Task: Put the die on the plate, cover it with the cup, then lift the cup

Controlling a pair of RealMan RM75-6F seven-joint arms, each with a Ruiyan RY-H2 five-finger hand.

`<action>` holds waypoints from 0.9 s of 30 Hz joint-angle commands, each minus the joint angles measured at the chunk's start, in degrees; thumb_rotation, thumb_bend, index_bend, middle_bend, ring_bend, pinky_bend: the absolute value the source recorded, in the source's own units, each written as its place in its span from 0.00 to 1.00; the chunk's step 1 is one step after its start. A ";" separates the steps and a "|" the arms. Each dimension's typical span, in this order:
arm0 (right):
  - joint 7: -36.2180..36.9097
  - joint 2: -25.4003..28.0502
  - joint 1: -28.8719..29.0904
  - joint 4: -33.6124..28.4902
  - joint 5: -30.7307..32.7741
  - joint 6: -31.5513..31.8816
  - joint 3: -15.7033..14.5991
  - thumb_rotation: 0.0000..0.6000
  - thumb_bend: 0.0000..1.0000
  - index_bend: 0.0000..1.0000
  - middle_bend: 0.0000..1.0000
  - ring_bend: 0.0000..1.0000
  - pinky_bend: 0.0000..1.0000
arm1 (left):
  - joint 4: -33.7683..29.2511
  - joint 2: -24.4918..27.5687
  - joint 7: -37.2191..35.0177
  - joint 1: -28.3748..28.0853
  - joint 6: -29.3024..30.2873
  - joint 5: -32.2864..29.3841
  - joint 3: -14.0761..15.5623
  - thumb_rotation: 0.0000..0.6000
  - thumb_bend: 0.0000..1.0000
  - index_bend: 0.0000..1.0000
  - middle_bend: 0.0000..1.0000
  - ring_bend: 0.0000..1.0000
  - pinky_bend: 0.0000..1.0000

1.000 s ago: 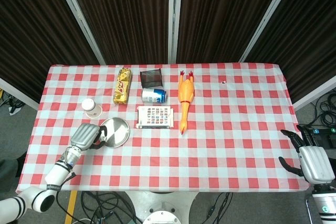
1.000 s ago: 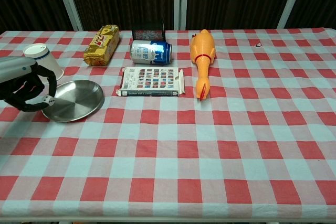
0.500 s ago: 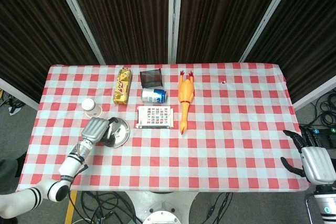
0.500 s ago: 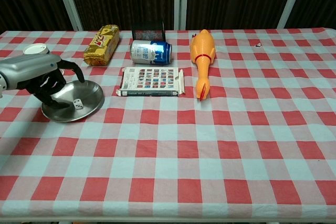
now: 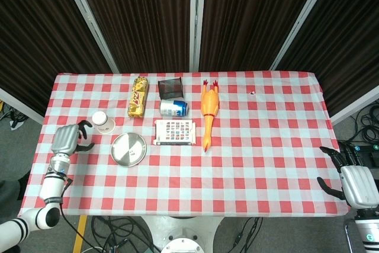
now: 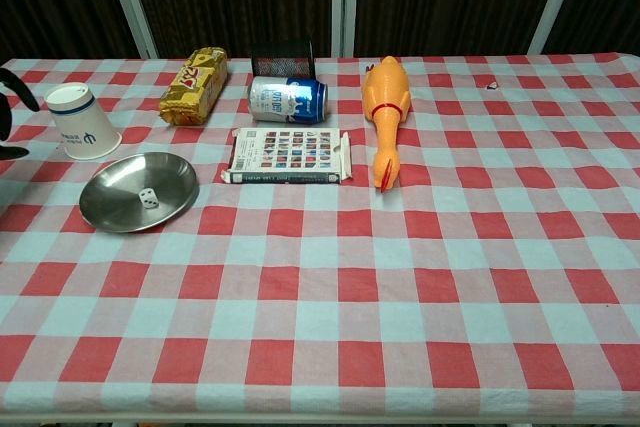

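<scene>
A table under a red-and-white checked cloth (image 5: 249, 164) stood before dark curtains with pale metal posts between them.

At the table's left edge the left hand (image 5: 67, 138) hovered over the cloth with its fingers spread and lightly curled — nothing was in them. It sat just left of the cup (image 6: 83, 122), near it but apart; in the chest view only dark fingertips (image 6: 20, 87) showed at the frame's left border. The white paper cup stood upside down, wide rim on the cloth, with a blue mark on its side.

Just right of and nearer than the cup lay the round metal plate (image 6: 170, 182), and the small white die (image 6: 148, 198) rested inside it, near the middle, touched by nothing.

Further right lay a flat box with a grid of coloured pictures (image 6: 288, 155). Behind it a blue-and-white can (image 6: 288, 99) lay on its side, in front of a black mesh holder (image 6: 282, 55). A yellow snack packet (image 6: 196, 83) lay left of the can. A yellow rubber chicken (image 6: 387, 117) stretched out right of the box, its head toward the table's near edge.

The right hand (image 5: 353, 183) hung well apart from all this — off the table's right corner, fingers spread and holding nothing.
</scene>
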 commanded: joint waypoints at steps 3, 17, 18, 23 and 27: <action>-0.07 0.10 -0.04 -0.10 -0.15 0.07 -0.06 1.00 0.20 0.18 0.24 0.00 0.01 | 6.72 -2.33 -6.72 -0.30 -4.71 -5.17 -4.06 1.00 0.16 0.32 0.38 0.32 0.47; -2.24 0.61 -0.50 -1.82 1.05 0.03 0.01 1.00 0.20 0.18 0.24 0.00 0.01 | 19.35 -7.97 -32.04 -7.29 -20.48 0.54 -8.60 1.00 0.15 0.26 0.26 0.20 0.31; -2.44 0.62 -0.47 -1.96 1.15 -0.09 0.04 1.00 0.20 0.18 0.24 0.00 0.01 | 19.88 -8.16 -33.27 -7.43 -20.83 1.19 -8.52 1.00 0.15 0.26 0.26 0.20 0.31; -3.30 0.61 -0.14 -2.54 1.45 -0.69 0.19 1.00 0.20 0.18 0.24 0.00 0.01 | 22.77 -9.58 -39.19 -7.81 -21.44 3.90 -8.12 1.00 0.17 0.27 0.27 0.20 0.30; -3.61 0.60 0.08 -2.75 1.62 -1.06 0.31 1.00 0.20 0.18 0.24 0.00 0.01 | 25.70 -10.89 -42.88 -8.29 -22.59 4.63 -8.09 1.00 0.18 0.30 0.28 0.20 0.30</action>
